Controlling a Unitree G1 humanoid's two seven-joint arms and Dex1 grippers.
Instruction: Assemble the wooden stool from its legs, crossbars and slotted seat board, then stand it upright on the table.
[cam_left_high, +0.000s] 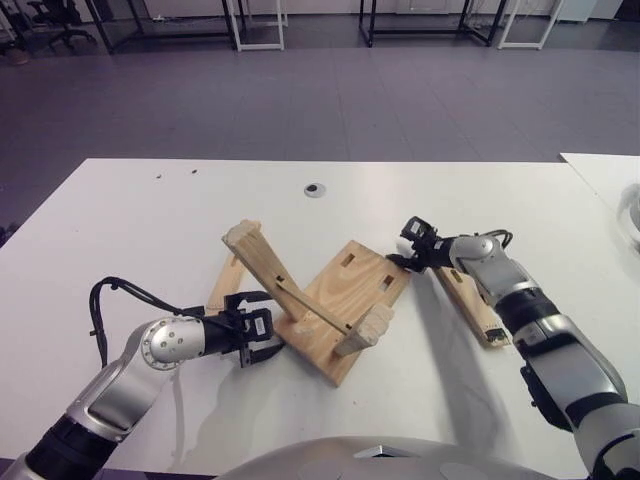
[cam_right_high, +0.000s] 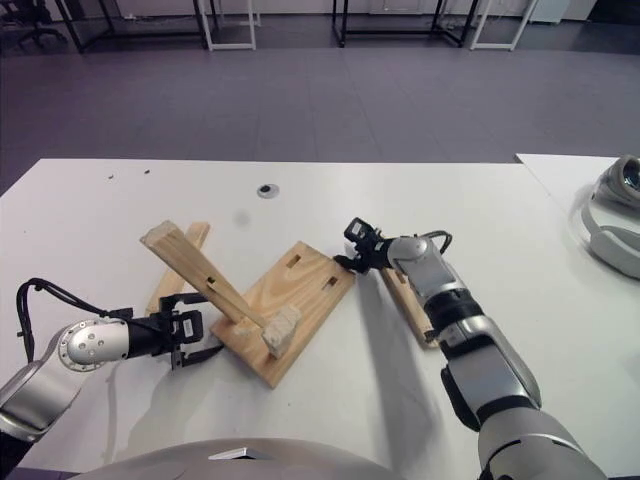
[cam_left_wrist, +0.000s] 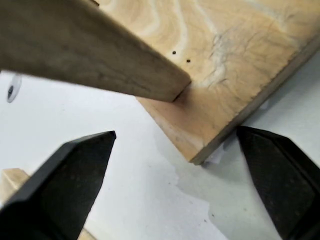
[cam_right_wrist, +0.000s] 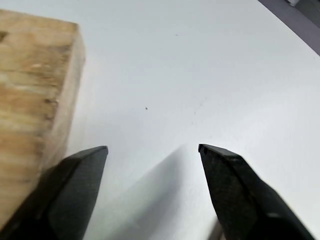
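Observation:
The slotted seat board (cam_left_high: 345, 290) lies flat at the table's middle. Two legs (cam_left_high: 258, 255) (cam_left_high: 365, 330) joined by a thin crossbar (cam_left_high: 315, 308) rest tilted on it. My left gripper (cam_left_high: 262, 338) sits low at the board's near-left corner (cam_left_wrist: 210, 120); it is open, with that corner between its fingers (cam_left_wrist: 75, 170). My right gripper (cam_left_high: 405, 262) is open at the board's far-right edge (cam_right_wrist: 35, 90), one finger (cam_right_wrist: 70, 190) beside the wood. One loose leg (cam_left_high: 222, 285) lies flat to the left of the board, another (cam_left_high: 470, 300) beneath my right forearm.
A small round grey disc (cam_left_high: 316, 189) lies on the table's far side. A white headset-like object (cam_right_high: 615, 215) sits on the neighbouring table at the right. Open tabletop (cam_left_high: 130, 230) stretches to the far left and along the front right.

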